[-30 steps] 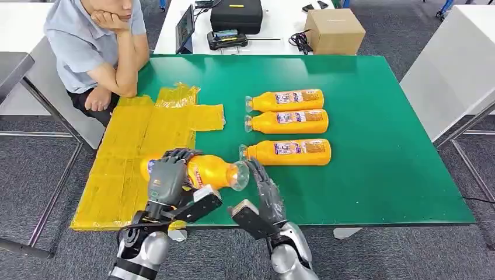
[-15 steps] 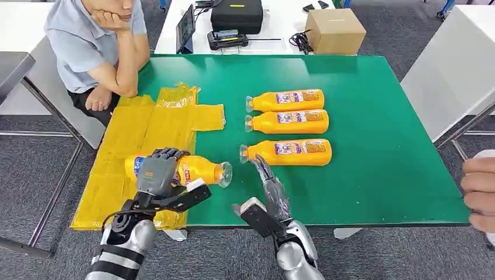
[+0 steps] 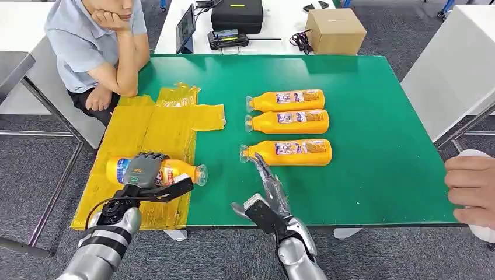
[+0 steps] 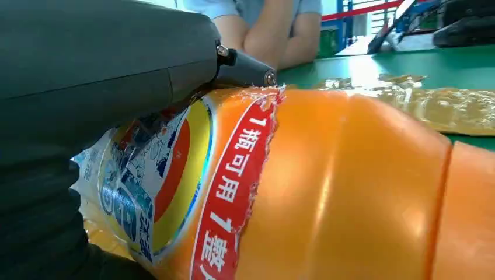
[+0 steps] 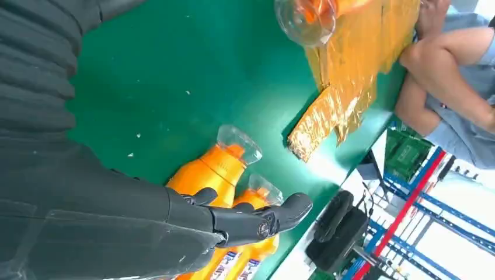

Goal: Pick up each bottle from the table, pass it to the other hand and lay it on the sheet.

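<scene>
Orange liquid fills all four bottles, each with a clear cap and a label band. Using the yellow sheet (image 3: 125,146) as the landmark: the held bottle (image 3: 169,171) is over the sheet's near part, lying sideways with its cap poking toward the sheet's right edge. The left hand (image 3: 143,170) wraps its fingers over the label end. In the left wrist view you can see the bottle's label (image 4: 175,186) is torn along one edge, with red, blue and yellow print (can't tell whether the bottle is touching the sheet yet).

Right of the sheet, on the green table (image 3: 379,175), three more bottles lie in a row, caps pointing back toward the sheet: the nearest bottle (image 3: 289,151), the middle bottle (image 3: 289,121) and the far bottle (image 3: 286,100). The right hand (image 3: 269,189) sits right of the sheet near the table's front edge, holding nothing, fingers stretched out toward the nearest bottle's cap.

Beyond the sheet's far left corner, a person (image 3: 93,41) leans an elbow on the table. Another person's hand (image 3: 473,189) is way off right of the sheet.
</scene>
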Robot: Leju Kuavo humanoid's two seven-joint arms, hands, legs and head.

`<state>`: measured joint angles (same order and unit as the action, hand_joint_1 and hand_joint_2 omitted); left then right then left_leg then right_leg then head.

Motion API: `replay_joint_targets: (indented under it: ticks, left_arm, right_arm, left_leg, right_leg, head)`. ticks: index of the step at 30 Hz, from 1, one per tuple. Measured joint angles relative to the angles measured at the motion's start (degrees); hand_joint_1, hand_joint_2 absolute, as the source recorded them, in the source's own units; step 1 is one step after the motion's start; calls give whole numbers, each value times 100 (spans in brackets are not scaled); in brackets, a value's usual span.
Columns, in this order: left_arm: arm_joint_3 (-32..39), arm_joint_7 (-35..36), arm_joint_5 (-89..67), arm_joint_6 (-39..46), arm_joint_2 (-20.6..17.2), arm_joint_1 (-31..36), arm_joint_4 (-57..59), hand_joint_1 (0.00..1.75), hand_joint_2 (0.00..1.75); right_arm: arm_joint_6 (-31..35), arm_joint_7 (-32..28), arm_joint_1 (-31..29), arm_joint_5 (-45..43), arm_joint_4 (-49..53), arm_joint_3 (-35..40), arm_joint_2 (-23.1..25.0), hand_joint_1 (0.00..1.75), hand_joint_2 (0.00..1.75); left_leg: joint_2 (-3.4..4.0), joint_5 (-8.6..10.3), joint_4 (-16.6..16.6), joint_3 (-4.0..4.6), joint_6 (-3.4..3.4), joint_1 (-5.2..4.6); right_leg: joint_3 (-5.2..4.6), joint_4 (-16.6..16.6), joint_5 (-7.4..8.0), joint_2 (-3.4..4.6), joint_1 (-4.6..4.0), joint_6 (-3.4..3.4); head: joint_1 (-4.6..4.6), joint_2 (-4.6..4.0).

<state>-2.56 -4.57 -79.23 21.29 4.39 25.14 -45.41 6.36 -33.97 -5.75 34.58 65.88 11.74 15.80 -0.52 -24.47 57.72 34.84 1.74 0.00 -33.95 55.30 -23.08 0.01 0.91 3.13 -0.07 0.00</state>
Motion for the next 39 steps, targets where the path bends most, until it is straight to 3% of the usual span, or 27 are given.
replay_joint_targets:
  ticks: [1, 2, 3, 4, 5, 28, 35, 39]
  left_arm:
    - [22, 39, -9, 17, -17, 61, 121, 175, 175]
    - [42, 70, -17, 26, -33, 118, 234, 148, 175]
    - [77, 81, -15, 30, -35, 160, 317, 49, 175]
    - [105, 79, -9, 13, -35, 209, 400, 16, 175]
    - [122, 41, 33, -27, -35, 259, 476, 0, 175]
    - [420, 157, 70, -885, 13, 871, 1328, 0, 175]
    - [420, -127, 9, -421, 33, 811, 1383, 0, 175]
    - [332, -335, 4, -286, 214, 468, 866, 0, 175]
  right_arm:
    - [-4, -4, 0, 0, -15, 0, 0, 0, 175]
    - [-13, -7, 1, -2, -28, -2, 0, 0, 175]
    - [-24, -9, 0, -2, -41, -2, 0, 0, 175]
    - [-39, -11, 0, -2, -54, -2, 0, 0, 175]
    - [-46, -13, 0, -7, -66, -2, 0, 0, 175]
    - [-70, -46, -146, -186, -249, -35, -2, 0, 175]
    - [-57, -68, -162, -197, -288, -87, -2, 0, 175]
    - [20, -63, -95, -107, -243, -135, -2, 0, 175]
  left_leg:
    - [0, 0, 0, -2, 0, 0]
    - [1, 0, 0, -4, 0, 0]
    - [1, 0, 0, -7, -1, 0]
    - [1, 0, 0, -12, -1, 0]
    - [0, 0, -1, -17, -1, 0]
    - [-6, 6, -2, -85, -13, 0]
    - [-7, 7, -2, -92, -12, 0]
    - [-11, 7, -2, -86, -12, -2]
  right_leg:
    - [1, 0, 0, 0, 0, 0]
    - [2, 1, 0, 0, 0, 0]
    - [4, 2, 0, 1, 0, 0]
    - [8, 3, 0, 0, 0, 0]
    - [13, 4, 0, 0, 0, -1]
    - [81, 9, -1, -1, -1, -4]
    - [84, 9, -2, -2, 0, -4]
    - [78, 9, -2, -5, 1, -4]
  head:
    - [-2, 0]
    - [-2, 0]
    - [-2, 0]
    - [-2, 0]
    - [0, 0]
    - [-2, 0]
    - [-2, 0]
    - [-2, 0]
